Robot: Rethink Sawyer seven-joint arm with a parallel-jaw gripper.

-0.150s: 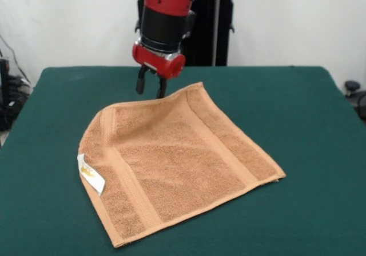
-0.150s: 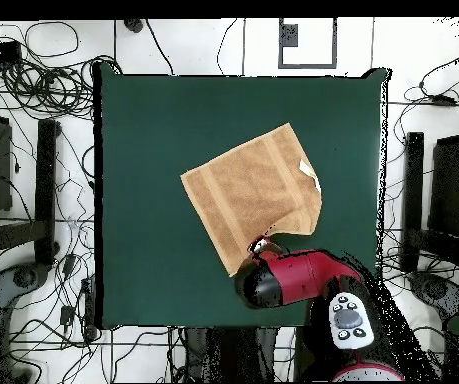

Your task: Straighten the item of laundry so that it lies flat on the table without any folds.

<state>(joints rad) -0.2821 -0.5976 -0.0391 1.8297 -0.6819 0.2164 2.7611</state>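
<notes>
— Where's the towel (image 1: 180, 162) sitting?

— On the green worktop (image 1: 309, 113), roughly in the middle, turned like a diamond. Most of it lies spread out, with two woven bands running across it.

— Any folds?

— On the left side in the front view, yes: that edge is tucked under itself, so the outline there is rounded rather than cornered. A small white tag (image 1: 91, 174) sticks out along that edge. In the overhead view the tag (image 2: 310, 175) shows on the right side of the towel (image 2: 253, 195).

— And the tool?

— The tool (image 1: 151, 88) hangs from the red and black arm (image 1: 166, 16), just above the worktop at the towel's far edge, beside the far corner. Its two dark fingers (image 1: 140, 80) stand a little apart and point down. I see nothing held between them. From above, the arm (image 2: 293, 278) covers the tool almost entirely.
</notes>
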